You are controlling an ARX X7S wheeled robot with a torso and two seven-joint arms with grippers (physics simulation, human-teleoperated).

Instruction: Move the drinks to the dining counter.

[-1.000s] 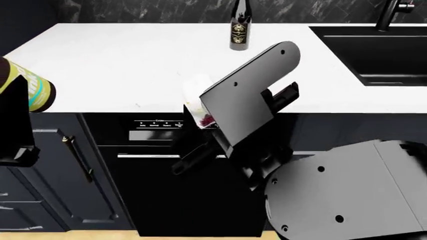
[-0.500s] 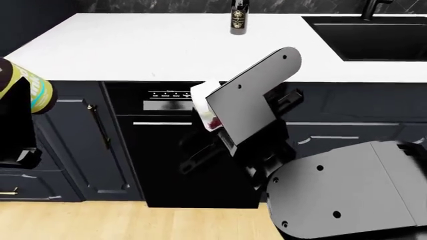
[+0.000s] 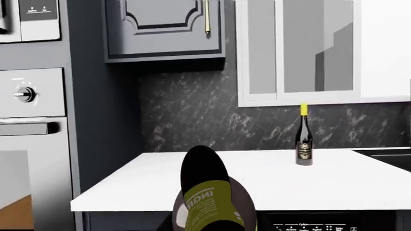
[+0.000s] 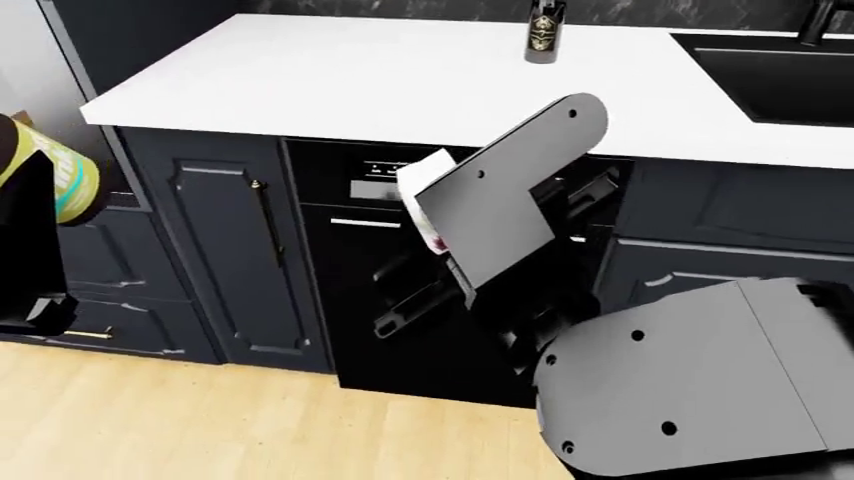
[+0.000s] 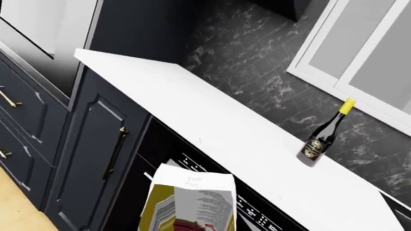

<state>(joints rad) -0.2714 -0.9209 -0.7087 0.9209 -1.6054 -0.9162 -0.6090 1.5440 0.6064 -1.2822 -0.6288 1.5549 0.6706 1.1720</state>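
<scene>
The small dark bottle with the yellow-green label (image 4: pixel 51 172) hangs at the left edge of the head view, my left gripper (image 4: pixel 30 255) shut on it; it fills the low middle of the left wrist view (image 3: pixel 209 202). My right gripper (image 4: pixel 430 240), mostly hidden behind its grey forearm link, is shut on the white grape carton (image 4: pixel 423 183), also seen close up in the right wrist view (image 5: pixel 189 202). The tall wine bottle (image 4: pixel 543 30) stands upright on the white sink counter (image 4: pixel 334 80), far from both grippers. The dining counter is out of view.
Below the sink counter are dark panelled cabinets with brass handles (image 4: pixel 262 225) and a black dishwasher front (image 4: pixel 387 310). A black sink (image 4: pixel 787 75) sits at the counter's right. Wooden floor (image 4: pixel 200 420) shows in front. An oven column (image 3: pixel 32 120) stands at the counter's left end.
The head view has drawn back from the sink counter and swung; cabinets and floor now fill more of it. Both held drinks stay in my grippers, and the wine bottle stays put.
</scene>
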